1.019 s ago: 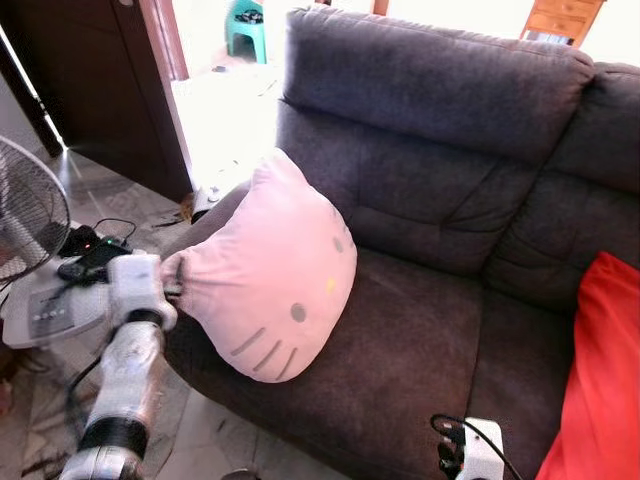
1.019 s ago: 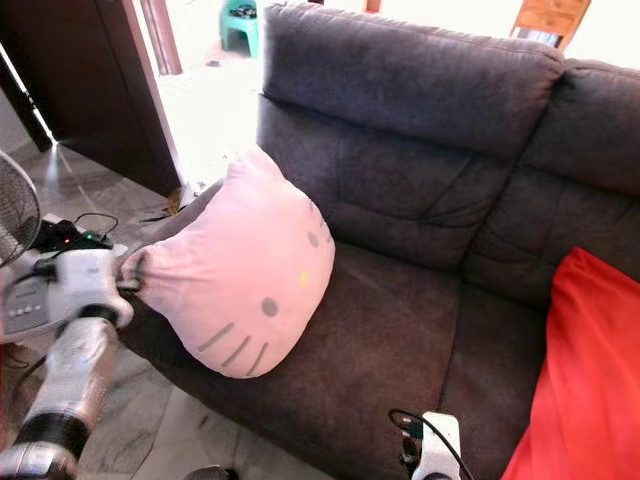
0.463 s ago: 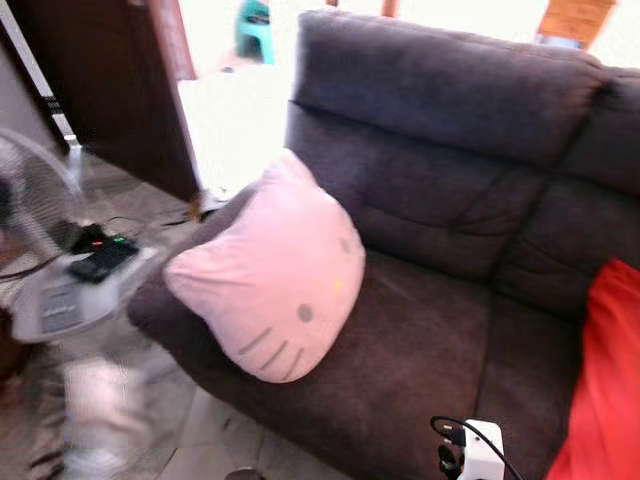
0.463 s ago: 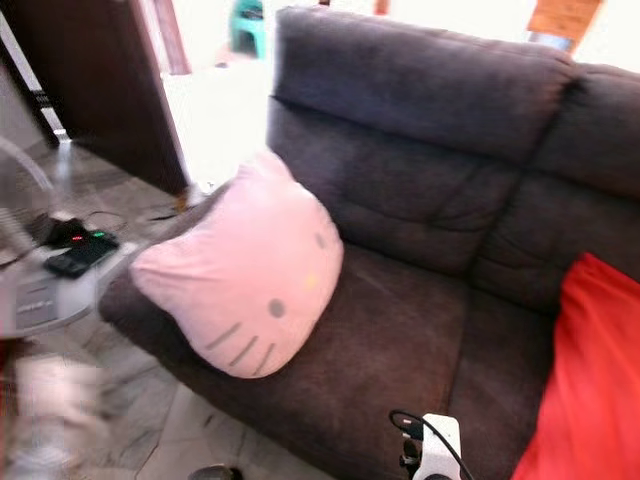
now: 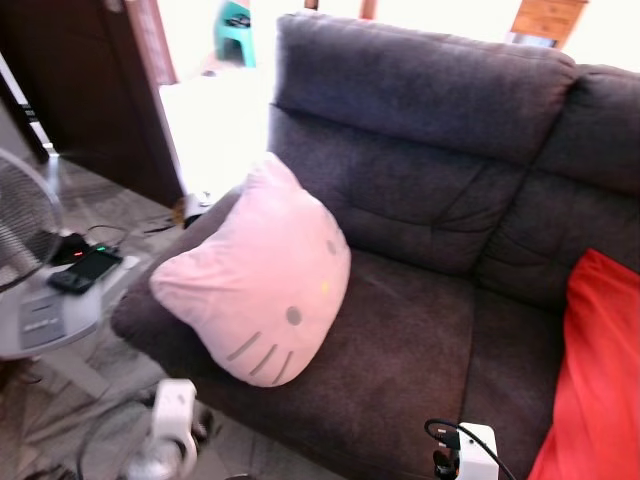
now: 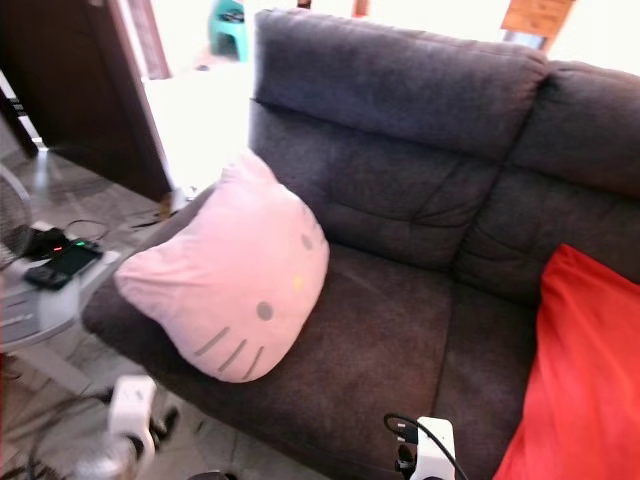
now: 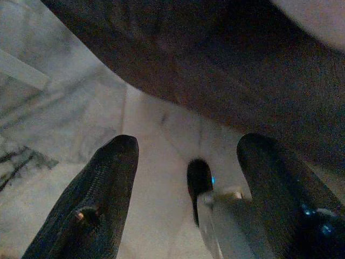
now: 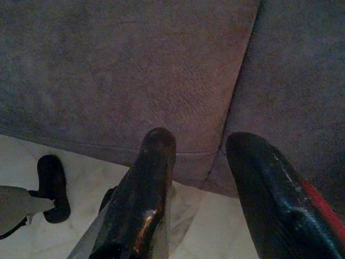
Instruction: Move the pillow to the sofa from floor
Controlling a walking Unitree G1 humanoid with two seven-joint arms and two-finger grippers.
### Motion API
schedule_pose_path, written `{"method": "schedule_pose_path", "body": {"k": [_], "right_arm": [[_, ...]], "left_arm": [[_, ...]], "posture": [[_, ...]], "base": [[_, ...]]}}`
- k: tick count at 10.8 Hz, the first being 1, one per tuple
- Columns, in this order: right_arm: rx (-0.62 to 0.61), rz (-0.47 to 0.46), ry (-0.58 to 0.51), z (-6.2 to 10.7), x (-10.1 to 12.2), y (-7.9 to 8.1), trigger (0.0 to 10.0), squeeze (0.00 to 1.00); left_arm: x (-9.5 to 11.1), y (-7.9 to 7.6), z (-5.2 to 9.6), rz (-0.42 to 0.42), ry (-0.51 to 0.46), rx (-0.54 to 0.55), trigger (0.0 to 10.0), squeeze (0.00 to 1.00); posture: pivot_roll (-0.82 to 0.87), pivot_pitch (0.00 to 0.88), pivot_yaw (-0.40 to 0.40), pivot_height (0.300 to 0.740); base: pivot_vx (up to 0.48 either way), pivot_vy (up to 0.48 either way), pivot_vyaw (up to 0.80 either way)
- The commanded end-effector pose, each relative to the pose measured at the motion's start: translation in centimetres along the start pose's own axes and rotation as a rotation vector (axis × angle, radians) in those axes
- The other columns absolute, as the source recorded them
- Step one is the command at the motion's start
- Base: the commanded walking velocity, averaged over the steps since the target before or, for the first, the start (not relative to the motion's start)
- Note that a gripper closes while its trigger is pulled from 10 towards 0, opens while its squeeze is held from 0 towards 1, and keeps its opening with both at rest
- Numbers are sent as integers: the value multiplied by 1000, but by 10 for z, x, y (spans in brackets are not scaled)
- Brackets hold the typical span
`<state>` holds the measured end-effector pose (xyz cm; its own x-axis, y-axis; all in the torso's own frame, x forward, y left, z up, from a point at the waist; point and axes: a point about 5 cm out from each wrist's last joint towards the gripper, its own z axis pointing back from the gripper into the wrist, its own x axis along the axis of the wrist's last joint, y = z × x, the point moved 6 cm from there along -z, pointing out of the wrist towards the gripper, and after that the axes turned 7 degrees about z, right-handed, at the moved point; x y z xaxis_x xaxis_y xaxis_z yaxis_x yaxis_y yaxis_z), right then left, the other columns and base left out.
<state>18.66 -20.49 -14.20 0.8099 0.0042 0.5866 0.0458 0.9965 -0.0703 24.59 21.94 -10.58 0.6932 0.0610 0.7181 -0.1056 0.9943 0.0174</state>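
left claw [image 7: 186, 162] is seen hanging low over the pale marble floor [image 7: 64, 135] just off the sofa's front edge, its two black fingers [image 7: 102, 199] spread wide apart with nothing held between them. right claw [image 8: 199, 178] is pointed down at the seat cushions near the front edge, fingers parted too and nothing gripped, a seam between two cushions being lined up just past them. pink cat-face pillow [image 5: 262, 277] is found on the dark grey sofa [image 5: 420, 150], propped tilted against the sofa's left arm and the lower backrest, whiskers facing out, not touched by either claw. a red cushion [image 5: 595, 370] is parked at the sofa's right end, well apart from the pillow. off to the left a fan [image 5: 22, 215] and a small round tabletop [image 5: 55, 315] with a remote and a gadget with lights on it can be made out on the floor side, kinda blurry.
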Motion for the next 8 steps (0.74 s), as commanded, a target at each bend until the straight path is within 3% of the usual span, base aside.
{"method": "schedule_pose_path", "body": {"k": [1, 2, 8], "right_arm": [[-6, 12, 19, 1, -4, -3, 10000, 0], [-3, 5, 22, 1, -5, -2, 10000, 0], [7, -1, 32, 1, -7, -3, 10000, 0]], "left_arm": [[-19, -1, 3, -25, 62, -6, 10000, 0], [-31, -3, 6, 4, 95, -3, 10000, 0], [-47, 3, 11, 42, 132, 40, 10000, 0]], "posture": [[99, 71, -53, 740], [94, 73, -57, 740], [93, 54, -61, 740]], "base": [[0, 0, 0], [0, 0, 0], [0, 0, 0]]}}
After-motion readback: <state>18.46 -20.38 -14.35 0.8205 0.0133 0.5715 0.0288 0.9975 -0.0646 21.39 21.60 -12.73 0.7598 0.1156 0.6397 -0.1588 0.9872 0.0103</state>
